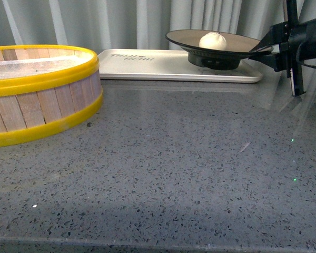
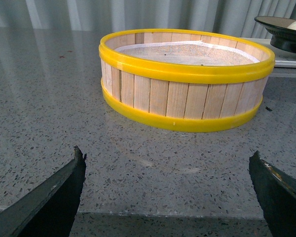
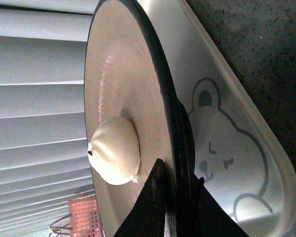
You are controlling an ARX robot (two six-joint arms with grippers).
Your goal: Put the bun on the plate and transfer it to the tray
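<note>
The creamy-white bun (image 1: 213, 40) lies in the middle of the tan, black-rimmed plate (image 1: 184, 37). The plate is held tilted, its left side raised, over the right end of the off-white tray (image 1: 147, 67) at the back of the counter. My right gripper (image 1: 267, 49) is shut on the plate's right rim. In the right wrist view its jaws clamp the black rim (image 3: 160, 89) beside the bun (image 3: 116, 150), above the tray (image 3: 227, 133) with a printed bear face. My left gripper (image 2: 167, 170) is open and empty over the counter, in front of the steamer basket.
A yellow-rimmed wooden steamer basket (image 1: 37, 100) stands at the left, with a white cloth liner; it also fills the left wrist view (image 2: 187, 79). Grey speckled counter (image 1: 174, 158) spreads in front. Grey curtains hang behind the tray.
</note>
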